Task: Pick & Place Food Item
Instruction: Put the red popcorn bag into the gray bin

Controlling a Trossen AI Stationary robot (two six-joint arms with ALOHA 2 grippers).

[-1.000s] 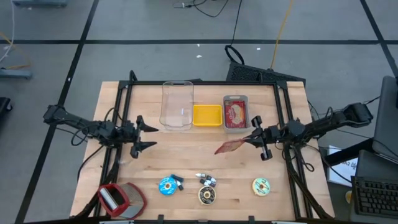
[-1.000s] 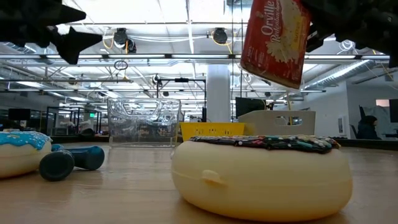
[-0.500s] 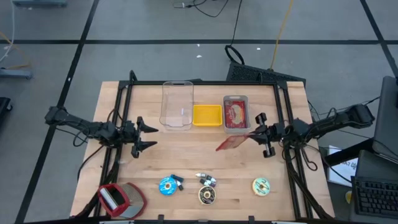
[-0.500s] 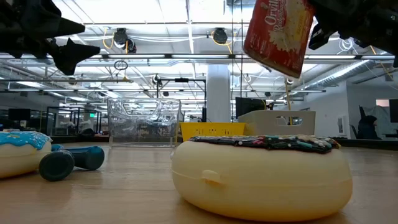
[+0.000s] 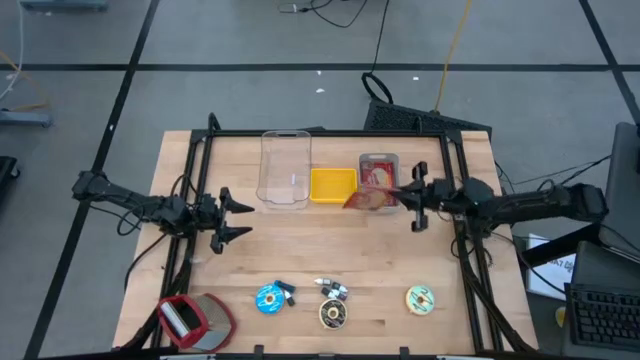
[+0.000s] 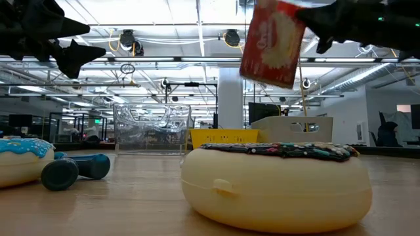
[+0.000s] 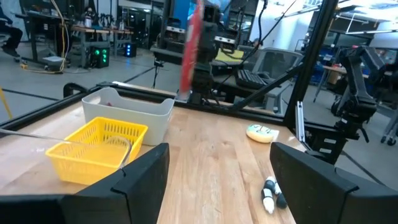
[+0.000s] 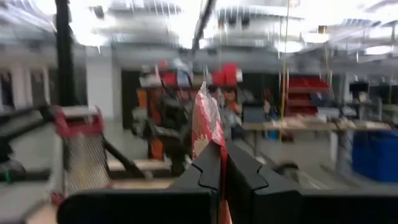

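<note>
So the right gripper [image 5: 404, 197] is pinched tight on one edge of a red popcorn packet [image 5: 364, 199], holding it in the air over the near end of the grey bin [image 5: 379, 159], close to the yellow basket [image 5: 333, 186]. The packet hangs flat and floppy from that one edge, well clear of the table [image 5: 300, 250].

What I'd worry about: it's only held by a thin edge, so it could swing or slip out when the arm tilts or stops. If it lets go where it is now, the packet might land half on the bin's rim or flop into the yellow basket next door, since it sits right near the border between the two. A flat packet can also catch the wall and stand up instead of lying down.

Containers along the back: the clear tub [image 5: 285, 168] looks empty, the yellow basket looks empty too, and the grey bin already has something red and white in it, probably another packet, though I can't make it out properly.

The left gripper [image 5: 233, 219] just hovers over the left side of the table with its fingers spread, holding nothing.
</note>
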